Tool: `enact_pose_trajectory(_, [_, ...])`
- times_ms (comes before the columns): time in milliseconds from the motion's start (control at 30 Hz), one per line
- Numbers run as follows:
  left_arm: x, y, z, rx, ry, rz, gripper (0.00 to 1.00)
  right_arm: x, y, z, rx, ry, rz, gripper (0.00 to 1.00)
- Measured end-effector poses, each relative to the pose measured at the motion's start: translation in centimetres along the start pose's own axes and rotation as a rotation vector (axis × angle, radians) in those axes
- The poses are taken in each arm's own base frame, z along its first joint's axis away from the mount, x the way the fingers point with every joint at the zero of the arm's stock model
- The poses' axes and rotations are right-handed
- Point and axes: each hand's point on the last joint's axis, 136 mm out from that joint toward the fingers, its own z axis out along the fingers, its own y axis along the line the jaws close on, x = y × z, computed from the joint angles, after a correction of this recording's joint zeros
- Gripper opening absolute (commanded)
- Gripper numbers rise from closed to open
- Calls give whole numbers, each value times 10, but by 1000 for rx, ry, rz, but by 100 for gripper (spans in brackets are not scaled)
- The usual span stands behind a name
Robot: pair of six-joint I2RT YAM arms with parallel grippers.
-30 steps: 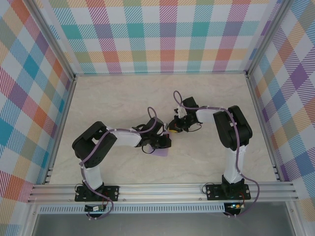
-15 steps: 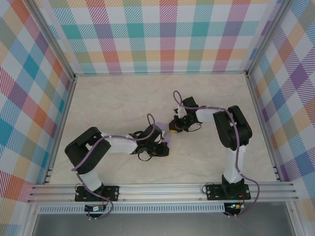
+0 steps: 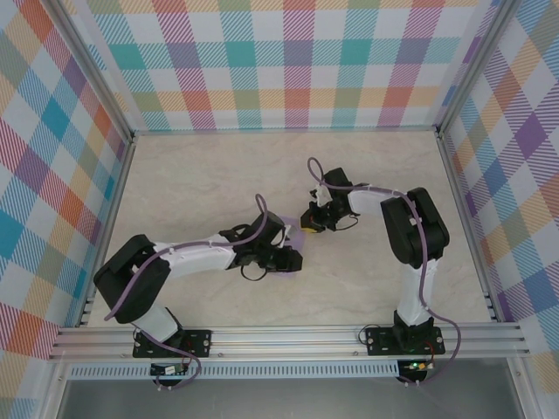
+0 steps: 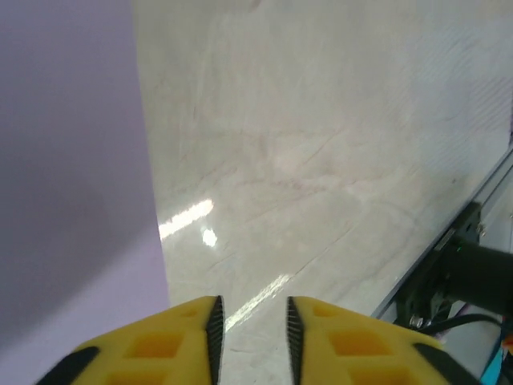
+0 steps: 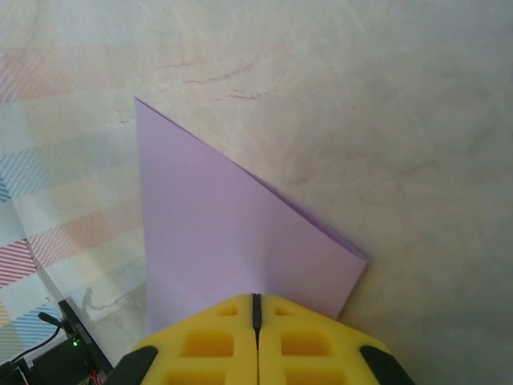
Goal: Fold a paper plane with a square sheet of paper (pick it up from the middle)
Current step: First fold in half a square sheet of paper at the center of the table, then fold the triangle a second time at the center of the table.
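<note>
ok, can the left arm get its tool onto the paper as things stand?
Probably yes. The left tool, jaws slightly apart, sits right beside the paper over bare table, with nothing blocking. The right tool is shut at another edge of the paper and looks clear of that approach.

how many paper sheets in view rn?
1. A folded lavender paper sheet mid-table, its edge in the shut right claw, the open left claw beside it. The left arm could hide another.

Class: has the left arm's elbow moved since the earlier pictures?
Yes. The left arm's elbow has swung left and nearer the front rail.
</note>
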Motion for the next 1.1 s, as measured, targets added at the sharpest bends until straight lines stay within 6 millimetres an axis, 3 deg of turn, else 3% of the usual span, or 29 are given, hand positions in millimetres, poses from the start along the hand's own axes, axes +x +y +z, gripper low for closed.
enact_pose_trajectory(100, [-31,15,-27,-45,-97,-67,49,-1,17,-21,31,-51,-36,31])
enact_pose_trajectory(233, [-56,65,-61,-180,-196,-226,62,3,51,-40,94,-126,-121,49])
enact_pose_trajectory(300, [-61,92,-77,-248,-235,-309,71,14,66,-38,148,-139,-160,59])
enact_pose_trajectory(400, [-59,122,-97,-322,-275,-401,81,36,71,-26,259,-124,-197,69])
enact_pose_trajectory(500, [-51,138,-111,-370,-292,-460,87,60,71,-15,363,-90,-218,72])
enact_pose_trajectory(667, [-39,137,-113,-337,-267,-480,91,78,64,0,421,-44,-162,71])
enact_pose_trajectory(900, [-16,120,-91,-193,-159,-515,94,76,57,12,392,-17,-49,68])
enact_pose_trajectory(1100, [-11,99,-79,-107,-116,-518,94,74,46,23,386,16,-2,67])
